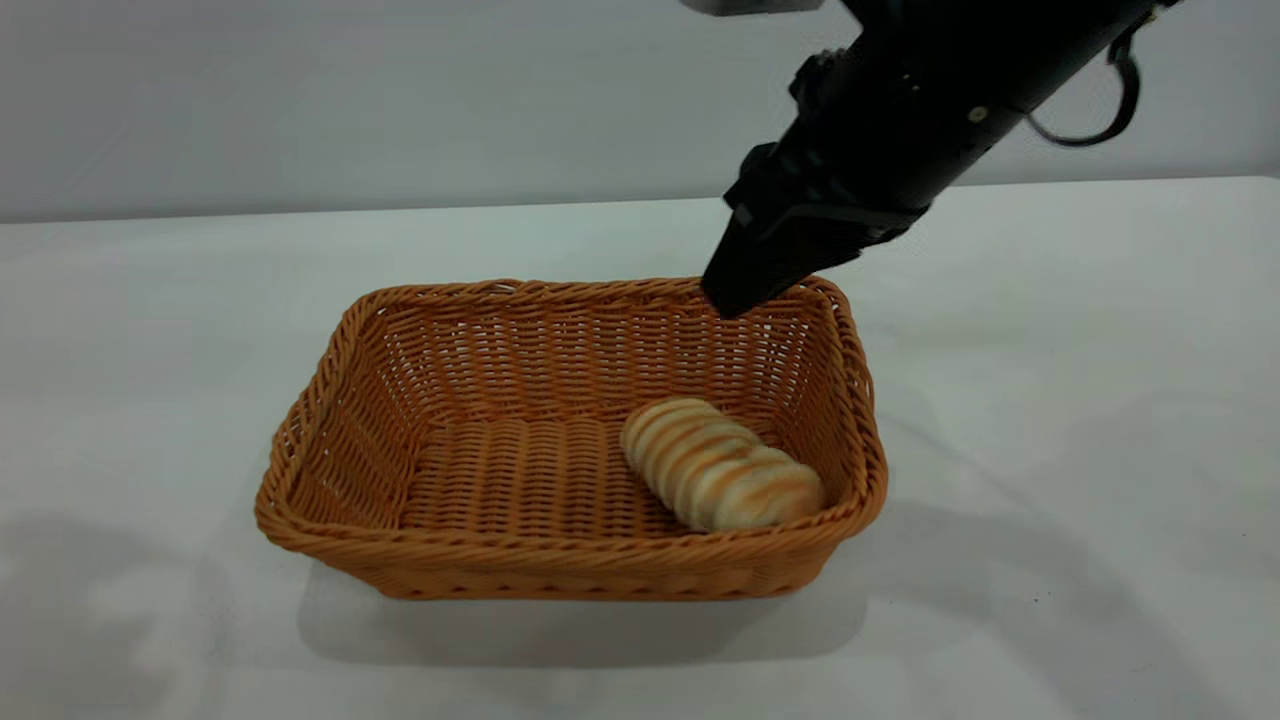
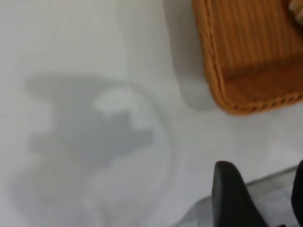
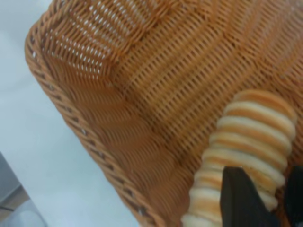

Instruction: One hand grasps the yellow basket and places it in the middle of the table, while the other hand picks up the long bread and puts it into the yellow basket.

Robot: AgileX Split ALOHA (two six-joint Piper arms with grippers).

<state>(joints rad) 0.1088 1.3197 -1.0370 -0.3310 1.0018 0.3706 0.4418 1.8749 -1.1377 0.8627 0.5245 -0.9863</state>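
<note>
The yellow basket (image 1: 560, 545) stands in the middle of the table (image 1: 1050, 400). The long bread (image 1: 720, 478) lies inside it at the right end, free of any gripper. My right gripper (image 1: 740, 290) hangs just above the basket's far rim at the right, open and empty. In the right wrist view its fingers (image 3: 241, 198) hover over the bread (image 3: 246, 137) and the basket floor (image 3: 156, 80). My left gripper (image 2: 265, 189) is open and empty, off to the side over bare table. A corner of the basket (image 2: 251, 52) shows in its view. It is out of the exterior view.
White tabletop surrounds the basket on all sides. A grey wall runs behind the table's far edge (image 1: 400, 205). The table's edge shows as a grey strip (image 2: 203, 210) near the left gripper.
</note>
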